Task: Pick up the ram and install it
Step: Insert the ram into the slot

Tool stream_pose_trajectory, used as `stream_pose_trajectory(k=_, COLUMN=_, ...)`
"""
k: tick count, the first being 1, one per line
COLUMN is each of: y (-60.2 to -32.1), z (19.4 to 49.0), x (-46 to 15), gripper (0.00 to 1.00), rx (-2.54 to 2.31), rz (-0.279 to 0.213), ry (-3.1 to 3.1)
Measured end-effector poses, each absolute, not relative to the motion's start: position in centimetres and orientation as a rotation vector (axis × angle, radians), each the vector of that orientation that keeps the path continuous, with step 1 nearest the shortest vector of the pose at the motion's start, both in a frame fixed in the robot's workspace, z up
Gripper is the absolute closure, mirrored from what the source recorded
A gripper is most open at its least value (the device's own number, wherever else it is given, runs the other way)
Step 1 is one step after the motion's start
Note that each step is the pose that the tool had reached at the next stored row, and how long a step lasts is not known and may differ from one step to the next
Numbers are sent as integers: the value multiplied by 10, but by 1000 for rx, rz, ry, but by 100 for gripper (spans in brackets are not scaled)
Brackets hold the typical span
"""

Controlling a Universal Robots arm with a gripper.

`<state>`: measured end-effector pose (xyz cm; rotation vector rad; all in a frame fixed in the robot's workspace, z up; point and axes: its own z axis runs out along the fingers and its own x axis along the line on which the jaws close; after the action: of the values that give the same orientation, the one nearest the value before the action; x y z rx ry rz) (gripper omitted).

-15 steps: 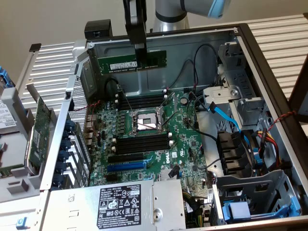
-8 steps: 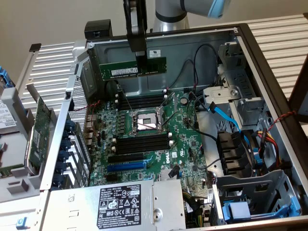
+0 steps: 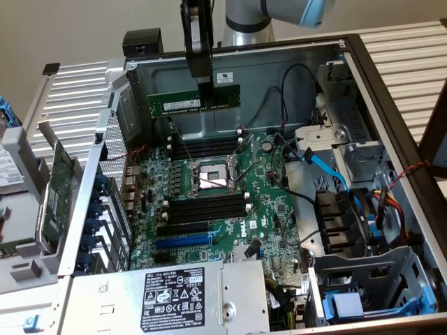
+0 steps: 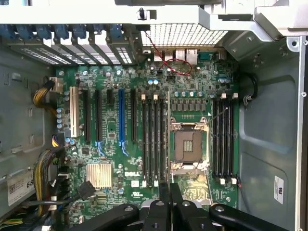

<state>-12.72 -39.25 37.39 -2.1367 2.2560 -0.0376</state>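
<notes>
Power supply cover (image 3: 174,293), grey with a black label, lies closest in the exterior view; not involved.

Item 1, computer case (image 3: 391,139): open on its side.

Item 2, motherboard (image 3: 269,216): green, flat in the case. 2 banks of black memory slots (image 3: 206,207) flank the CPU socket (image 3: 209,178).

Item 3, gripper (image 3: 204,98): fingers pressed together, pinching the ram (image 3: 174,103) by its upper edge near mid-length.

Item 4, the ram: held clear above the board, well apart from every slot. In the wrist view the ram (image 4: 168,144) shows edge-on, parallel to the slots and just beside the socket.

Handling note: the step looks like the carry to a slot. It is best done with the stick level, parallel to its slot and centred between the white end clips before any downward pressure.
</notes>
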Motion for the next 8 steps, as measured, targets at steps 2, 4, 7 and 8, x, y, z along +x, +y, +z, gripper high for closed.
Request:
stream_pose_trajectory(k=2, y=-392, z=372, x=-127, gripper=87, rx=-2141, rz=-42, ry=2258)
stream_pose_trajectory(k=4, y=-392, z=371, x=-127, gripper=87, rx=-2144, rz=-45, ry=2259)
stream_pose_trajectory(k=7, y=-393, z=367, x=-127, gripper=87, rx=-2148, rz=-45, ry=2254)
stream_pose_trajectory(k=8, y=-393, z=366, x=-127, gripper=87, rx=-2149, rz=-45, ry=2254)
